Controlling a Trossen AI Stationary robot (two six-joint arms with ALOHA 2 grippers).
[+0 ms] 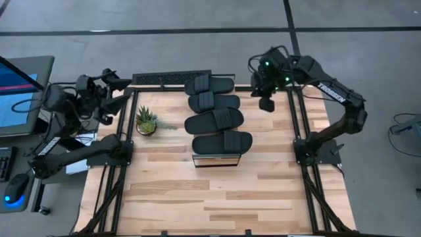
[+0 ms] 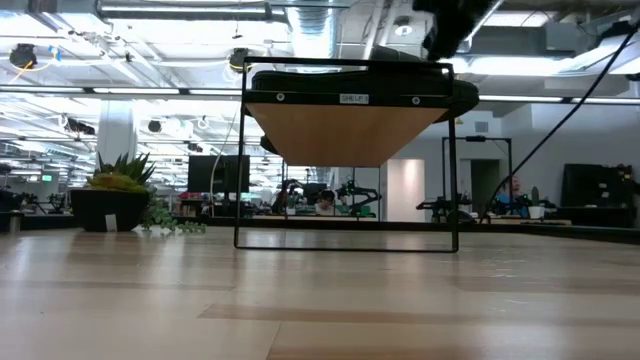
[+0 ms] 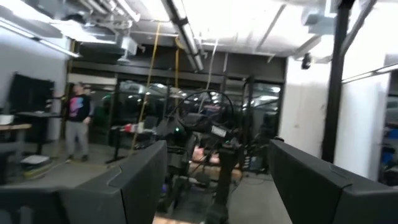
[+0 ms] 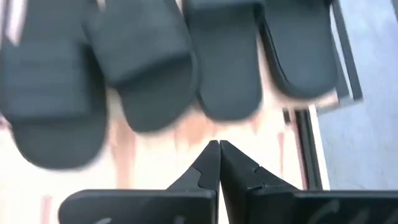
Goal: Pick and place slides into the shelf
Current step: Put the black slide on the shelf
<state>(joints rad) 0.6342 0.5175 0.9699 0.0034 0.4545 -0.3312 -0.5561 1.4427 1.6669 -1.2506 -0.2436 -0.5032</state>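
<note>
Four black slides (image 1: 214, 112) lie side by side, soles down, on the shelf (image 1: 220, 160), in a row from the table's far edge toward its middle. The low view shows the shelf's black frame (image 2: 242, 150) and wooden underside, with the slides (image 2: 350, 78) on top. My right gripper (image 1: 266, 103) is shut and empty; it hovers to the right of the row near the far edge, high up in the low view (image 2: 447, 30). In the right wrist view its fingertips (image 4: 219, 149) meet and the slides' ends (image 4: 149, 68) lie beyond. My left gripper (image 1: 122, 84) waits open at the far left corner (image 3: 217, 180).
A small potted plant (image 1: 146, 122) stands left of the shelf, also in the low view (image 2: 112, 195). A dark keyboard-like bar (image 1: 161, 79) lies at the far edge. A monitor (image 1: 20, 92) is off the table's left side. Bare wood (image 1: 217, 197) fills the near half.
</note>
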